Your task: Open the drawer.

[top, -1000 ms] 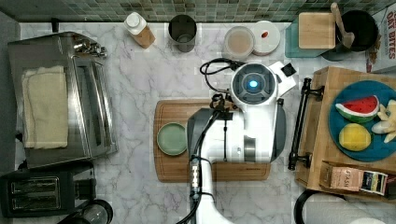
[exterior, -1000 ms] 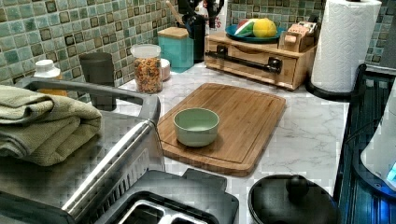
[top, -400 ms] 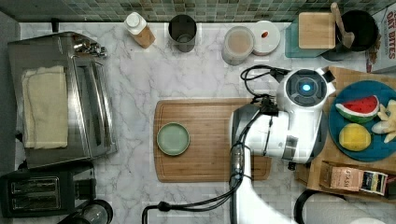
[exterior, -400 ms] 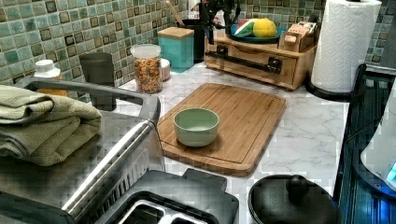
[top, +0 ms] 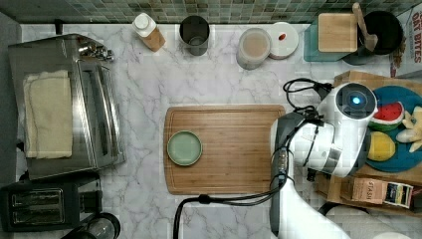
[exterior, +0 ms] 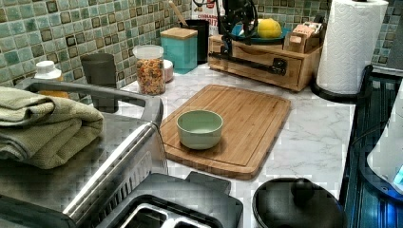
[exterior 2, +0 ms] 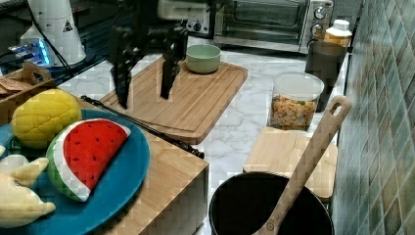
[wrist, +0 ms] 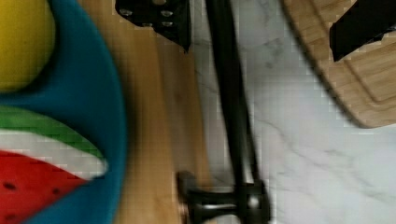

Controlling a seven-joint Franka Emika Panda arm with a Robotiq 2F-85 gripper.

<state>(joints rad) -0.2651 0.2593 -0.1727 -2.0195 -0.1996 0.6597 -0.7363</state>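
In the top view, the arm's white body covers the claw, which hangs over the edge of the wooden box unit (top: 378,199) at the top view's right. The drawer itself lies beneath the arm there, closed as far as I can judge, with the blue plate (top: 398,164) of toy fruit on the unit's top just beyond the claw and the cutting board (top: 234,149) on the other side of it.

In the left view, the claw (exterior: 236,35) hovers above one end of the drawer (exterior: 266,64), whose black bar handle (exterior: 247,62) runs along the front face, directly below the claw. The green bowl (exterior: 200,128) sits well away from the claw, on the cutting board.

In the right view, the claw (exterior 2: 145,95) is spread wide, its two dark fingers (exterior 2: 170,73) pointing down with nothing between them, just above the handle (exterior 2: 147,126) at the front edge of the unit.

In the wrist view, the handle (wrist: 229,93) passes between the two fingers, its long axis crossing the line between them, one finger over the unit's top and the other over the cutting board. The coming move likely calls for a straight descent before closing.
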